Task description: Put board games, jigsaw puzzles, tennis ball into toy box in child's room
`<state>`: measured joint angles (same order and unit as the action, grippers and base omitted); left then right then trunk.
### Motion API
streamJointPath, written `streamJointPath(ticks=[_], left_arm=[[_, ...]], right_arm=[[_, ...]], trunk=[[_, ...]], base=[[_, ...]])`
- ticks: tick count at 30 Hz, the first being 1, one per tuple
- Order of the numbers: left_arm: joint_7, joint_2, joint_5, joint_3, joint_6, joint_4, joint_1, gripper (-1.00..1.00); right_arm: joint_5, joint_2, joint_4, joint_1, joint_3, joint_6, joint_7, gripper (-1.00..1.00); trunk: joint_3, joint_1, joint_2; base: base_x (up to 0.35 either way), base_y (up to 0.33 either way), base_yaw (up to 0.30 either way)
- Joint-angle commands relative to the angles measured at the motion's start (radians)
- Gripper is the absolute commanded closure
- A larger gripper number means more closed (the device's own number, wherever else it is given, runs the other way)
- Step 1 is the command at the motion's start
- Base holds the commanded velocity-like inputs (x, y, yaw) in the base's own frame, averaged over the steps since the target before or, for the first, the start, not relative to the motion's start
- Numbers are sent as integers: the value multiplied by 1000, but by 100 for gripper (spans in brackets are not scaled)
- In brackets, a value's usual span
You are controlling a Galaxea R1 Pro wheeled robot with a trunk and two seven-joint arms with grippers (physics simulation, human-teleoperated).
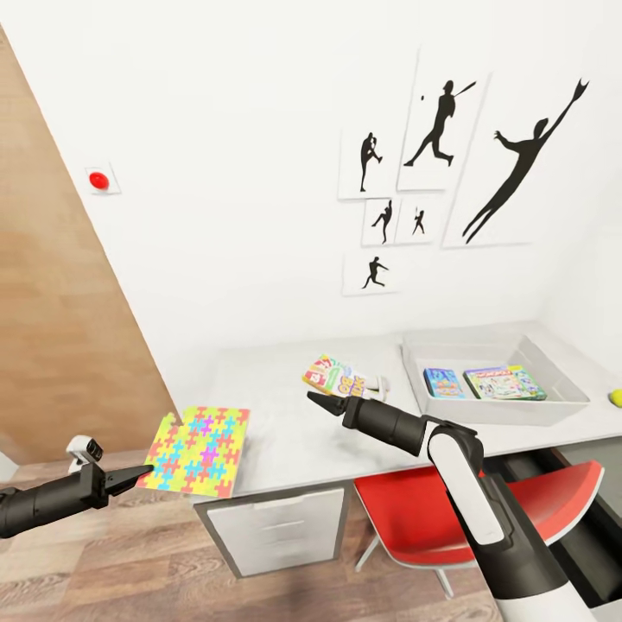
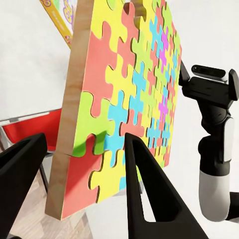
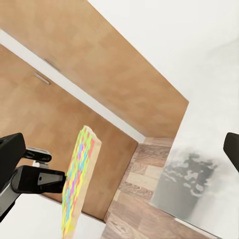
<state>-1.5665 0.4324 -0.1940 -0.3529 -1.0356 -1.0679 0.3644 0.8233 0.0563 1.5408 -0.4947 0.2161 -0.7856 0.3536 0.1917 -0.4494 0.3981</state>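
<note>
My left gripper (image 1: 145,471) is shut on a corner of a multicoloured jigsaw puzzle (image 1: 199,451), which hangs tilted over the table's (image 1: 285,432) left front corner. Its fingers clamp the puzzle's (image 2: 134,99) wooden edge. Seen edge-on, the puzzle (image 3: 79,184) stands in front of the wardrobe. My right gripper (image 1: 322,401) is open above the table, just in front of the green-yellow SKIP BO board game (image 1: 335,375). The grey toy box (image 1: 484,413) at the right holds a small blue game box (image 1: 443,382) and a green-edged game box (image 1: 504,382). The tennis ball (image 1: 616,397) lies right of it.
A red chair (image 1: 466,510) is pushed under the table beside my right arm. White drawers (image 1: 276,527) sit below the table's left end. Brown wardrobe doors (image 1: 52,302) rise at the left over a wood floor. Athlete silhouettes (image 1: 441,121) hang on the wall.
</note>
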Motion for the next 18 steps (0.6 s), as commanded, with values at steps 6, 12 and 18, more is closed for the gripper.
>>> streamJointPath(ticks=[6, 12, 18], left_arm=[[-4, 1, 1, 0, -11, 0, 1, 100], [-4, 1, 1, 0, -11, 0, 1, 100], [-4, 0, 1, 0, -11, 0, 1, 100]], right_arm=[[-1, -1, 3, 1, 1, -3, 4, -100], [-1, -1, 3, 2, 1, -3, 4, -100], [-2, -1, 2, 2, 1, -3, 4, -100]], trunk=[[-8, -1, 2], [-18, -1, 2], [-28, -1, 2]], base=[[0, 0, 0], [0, 0, 0], [0, 0, 0]])
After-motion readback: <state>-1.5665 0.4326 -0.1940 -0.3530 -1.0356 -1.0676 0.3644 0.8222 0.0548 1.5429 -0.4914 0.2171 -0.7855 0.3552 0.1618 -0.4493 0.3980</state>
